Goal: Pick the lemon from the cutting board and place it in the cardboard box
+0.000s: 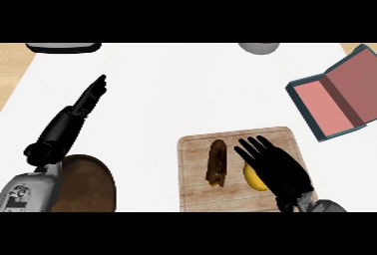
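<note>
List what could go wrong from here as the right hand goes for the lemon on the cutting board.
1. The right hand hovers open over the lemon and hides part of it, so the fingers may close off-centre and the fruit could roll away.
2. A dark brown object lies just beside the lemon on the cutting board; the fingers might nudge or catch it.
3. The box sits tilted at the counter's far right edge, so a misjudged drop could land outside it.

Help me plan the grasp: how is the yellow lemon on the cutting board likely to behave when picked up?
The lemon looks elongated and rounded, so a nudge may roll it sideways on the flat cutting board. Its smooth skin could slip between fingers. The right hand covers part of it, fingers straight, so the full shape is unclear.
</note>
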`<state>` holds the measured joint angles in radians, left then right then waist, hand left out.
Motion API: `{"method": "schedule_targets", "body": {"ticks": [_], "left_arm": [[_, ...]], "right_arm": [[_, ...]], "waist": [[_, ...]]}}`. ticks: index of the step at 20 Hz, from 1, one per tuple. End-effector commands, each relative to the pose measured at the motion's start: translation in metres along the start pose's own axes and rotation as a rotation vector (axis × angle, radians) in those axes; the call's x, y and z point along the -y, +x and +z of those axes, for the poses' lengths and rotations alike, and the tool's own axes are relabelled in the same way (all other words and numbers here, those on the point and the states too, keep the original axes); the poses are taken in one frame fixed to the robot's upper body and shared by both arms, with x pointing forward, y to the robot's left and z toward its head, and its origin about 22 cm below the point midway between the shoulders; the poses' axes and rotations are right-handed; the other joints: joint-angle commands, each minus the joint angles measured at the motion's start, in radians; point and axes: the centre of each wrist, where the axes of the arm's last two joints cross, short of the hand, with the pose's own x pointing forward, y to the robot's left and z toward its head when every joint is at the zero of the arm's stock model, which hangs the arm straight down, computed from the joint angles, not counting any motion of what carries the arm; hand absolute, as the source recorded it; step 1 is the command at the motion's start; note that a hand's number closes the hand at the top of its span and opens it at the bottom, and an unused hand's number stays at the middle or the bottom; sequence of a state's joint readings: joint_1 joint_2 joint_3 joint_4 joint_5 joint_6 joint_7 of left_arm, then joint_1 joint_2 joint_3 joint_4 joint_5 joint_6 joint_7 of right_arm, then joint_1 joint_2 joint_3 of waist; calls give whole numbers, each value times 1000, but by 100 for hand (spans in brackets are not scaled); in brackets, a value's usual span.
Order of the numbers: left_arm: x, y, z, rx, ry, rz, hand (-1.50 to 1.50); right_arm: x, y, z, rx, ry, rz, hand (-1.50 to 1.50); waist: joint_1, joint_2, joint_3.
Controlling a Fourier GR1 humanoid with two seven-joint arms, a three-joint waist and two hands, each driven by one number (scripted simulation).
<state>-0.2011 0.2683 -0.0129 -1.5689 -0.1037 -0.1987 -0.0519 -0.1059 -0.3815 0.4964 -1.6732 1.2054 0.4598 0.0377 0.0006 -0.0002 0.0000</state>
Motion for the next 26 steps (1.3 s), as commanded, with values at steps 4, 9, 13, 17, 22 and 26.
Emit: {"method": "schedule_targets", "body": {"ticks": [4,9,13,17,22,26], "left_arm": [[-9,-3,8,-3,13,-5,0],[-4,-7,-11,10,16,0,0],[-1,1,-7,28,-17,7,0],[6,5,-11,53,-47,-5,0],[0,15,-26,62,-58,-1,0],[0,4,-9,40,-38,-15,0]], "right_arm": [[-20,20,-17,144,-53,65,150],[-33,20,-32,173,-173,87,150],[26,-3,-77,-83,-189,-190,150],[52,-35,-98,-360,-220,-427,150],[115,-41,-132,-440,-417,-386,150],[156,-44,-142,-448,-533,-252,150]], "waist": [[3,0,0],[-1,1,0],[31,11,1],[69,29,2],[79,29,2],[62,15,0]]}}
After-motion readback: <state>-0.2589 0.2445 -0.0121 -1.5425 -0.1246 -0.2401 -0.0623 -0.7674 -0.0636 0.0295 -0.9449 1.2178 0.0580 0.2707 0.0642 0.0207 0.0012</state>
